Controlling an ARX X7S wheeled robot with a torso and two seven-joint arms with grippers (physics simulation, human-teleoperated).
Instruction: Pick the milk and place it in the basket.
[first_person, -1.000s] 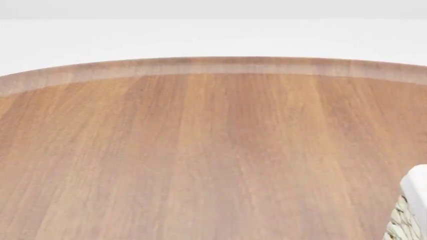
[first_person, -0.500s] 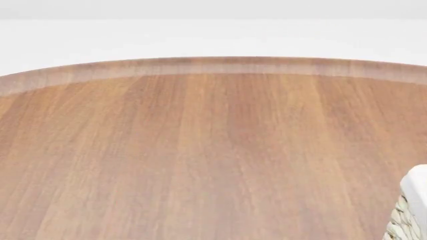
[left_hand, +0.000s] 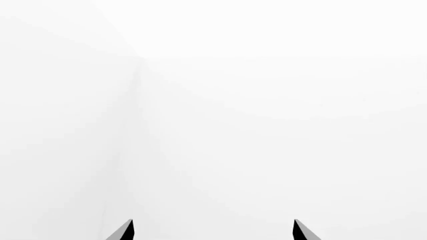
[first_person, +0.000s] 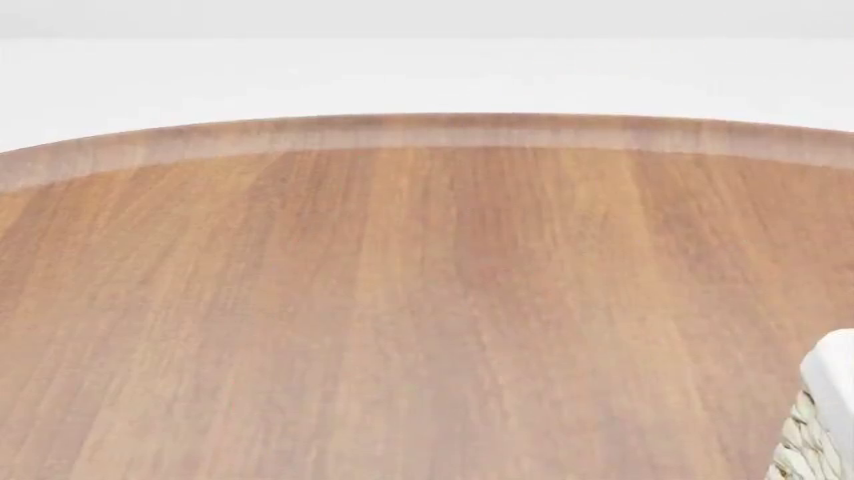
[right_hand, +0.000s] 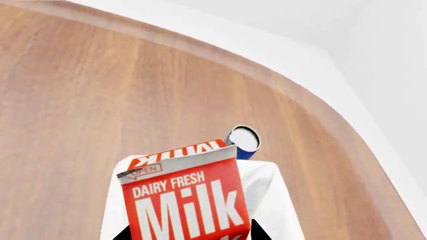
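While the right gripper (right_hand: 189, 235) sits clamped on the milk (right_hand: 183, 192), the carton lies dead ahead between its fingers, long axis along the gripper's reach, above the basket's (first_person: 830, 415) white lining; red panel, white "Milk" lettering, gable intact; left gripper (left_hand: 213, 231) fingers stand apart, holding nothing, facing blank white.

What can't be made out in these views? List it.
- Red gable-top milk carton: lower part cut off by right wrist view's edge.
- Right gripper: only dark tips show; grip unclear.
- Cream woven wicker basket: head view's edge leaves one corner.
- Small blue white-topped cylinder: partly behind the carton.
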